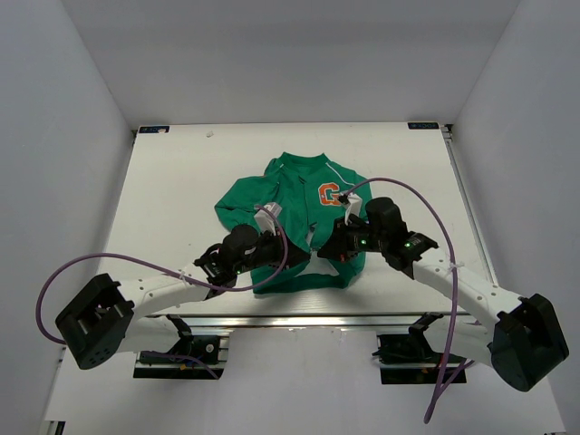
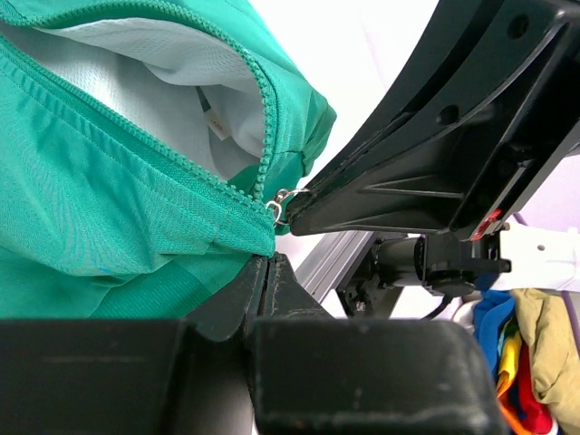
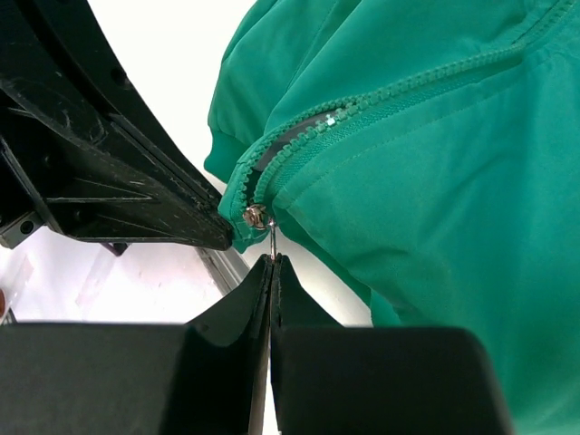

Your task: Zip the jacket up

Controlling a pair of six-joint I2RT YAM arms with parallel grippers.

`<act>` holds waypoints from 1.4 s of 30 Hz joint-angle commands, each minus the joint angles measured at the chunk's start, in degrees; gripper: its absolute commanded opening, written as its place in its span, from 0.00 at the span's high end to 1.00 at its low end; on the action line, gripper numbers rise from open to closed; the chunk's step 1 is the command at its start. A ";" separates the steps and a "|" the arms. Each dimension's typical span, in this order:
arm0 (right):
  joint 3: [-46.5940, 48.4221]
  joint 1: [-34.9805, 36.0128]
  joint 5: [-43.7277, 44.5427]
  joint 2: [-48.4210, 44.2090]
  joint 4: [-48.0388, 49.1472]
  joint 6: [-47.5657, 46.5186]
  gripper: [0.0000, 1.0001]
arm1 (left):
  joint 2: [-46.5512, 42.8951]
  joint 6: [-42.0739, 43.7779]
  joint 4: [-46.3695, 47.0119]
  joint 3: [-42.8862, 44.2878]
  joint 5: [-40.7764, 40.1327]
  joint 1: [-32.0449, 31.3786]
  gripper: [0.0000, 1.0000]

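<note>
Right pincer (image 3: 272, 263): closed flat on the thin metal zip pull (image 3: 272, 239), hanging straight down from the slider (image 3: 255, 216) just above the tips. Left pincer (image 2: 267, 265): closed as well, pinching the jacket's bottom corner directly beneath that same slider, ribbed hem (image 2: 145, 294) running away beside it.

Jacket (image 1: 294, 195) itself: front up and somewhat rumpled on the bench, hem nearest both pincers, collar (image 1: 299, 161) at the far end beyond them.

Progress, by judgement: barely begun. Slider seated at the very bottom of the zip, with both rows of teeth (image 2: 271, 136) apparently fed into it, so joining likely done. Just above the left pincer, though, rows parting at once, with light grey lining (image 2: 136, 82) showing in the gap. Almost the whole run up to the collar left to close. Probably calls for a steady draw away from the hem, corner anchored by the left pincer.

Shell: thin, smooth green weave with a faint sheen, soft folds, neat topstitching beside the zip. Teeth: chunky moulded plastic in matching green. Lining: pale, fine-textured, matt. Slider and pull: small, silvery, hard. Beyond the right pincer, on the chest, orange G patch (image 1: 329, 193) edged in white. Both pincers: rigid matt black, wedge-shaped, lightly scuffed. Beneath it all, plain white bench (image 1: 181, 181), smooth and matt.
</note>
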 commanded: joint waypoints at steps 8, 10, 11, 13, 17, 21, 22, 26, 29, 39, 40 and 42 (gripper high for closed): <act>1.12 0.00 -4.22 1.47 3.85 -0.12 0.91 | 0.32 1.30 -0.25 2.45 2.56 -0.23 1.00; 1.03 0.00 -4.22 1.82 3.85 0.06 0.89 | 0.23 1.13 -0.07 2.45 2.73 -0.23 1.00; 1.03 0.00 -4.48 1.91 4.03 0.15 0.88 | 0.23 1.04 0.19 2.45 2.91 -0.23 1.00; 0.85 0.00 -4.66 1.91 4.46 0.50 0.87 | 0.14 0.95 0.28 2.36 3.00 -0.23 1.00; 0.76 0.00 -5.27 1.91 4.47 0.68 0.81 | 0.05 0.77 0.37 2.45 2.91 -0.23 1.00; 0.68 0.00 -4.40 1.65 4.47 0.85 0.99 | 0.05 0.77 0.45 2.45 3.08 -0.23 1.00; 0.68 0.00 -4.13 1.56 4.47 0.76 1.00 | 0.14 0.77 0.37 2.54 3.17 -0.23 1.00; 2.42 0.08 -0.55 0.94 0.71 -1.77 1.00 | 0.14 0.95 -2.17 3.24 3.08 -0.23 1.00; 3.75 0.17 3.94 0.07 -1.86 -3.89 1.00 | 0.32 1.74 -7.68 4.90 3.08 -0.23 1.00; 6.91 1.58 11.94 -3.54 -2.48 -7.85 1.00 | 2.34 4.03 -20.20 7.46 4.40 -0.23 1.00; 7.61 1.67 13.43 -3.37 -2.82 -7.59 1.00 | 2.25 4.03 -20.46 7.37 4.58 -0.23 1.00; 8.58 2.37 18.44 -2.58 -3.88 -7.24 1.00 | 1.99 4.81 -21.43 7.90 5.01 -0.31 1.00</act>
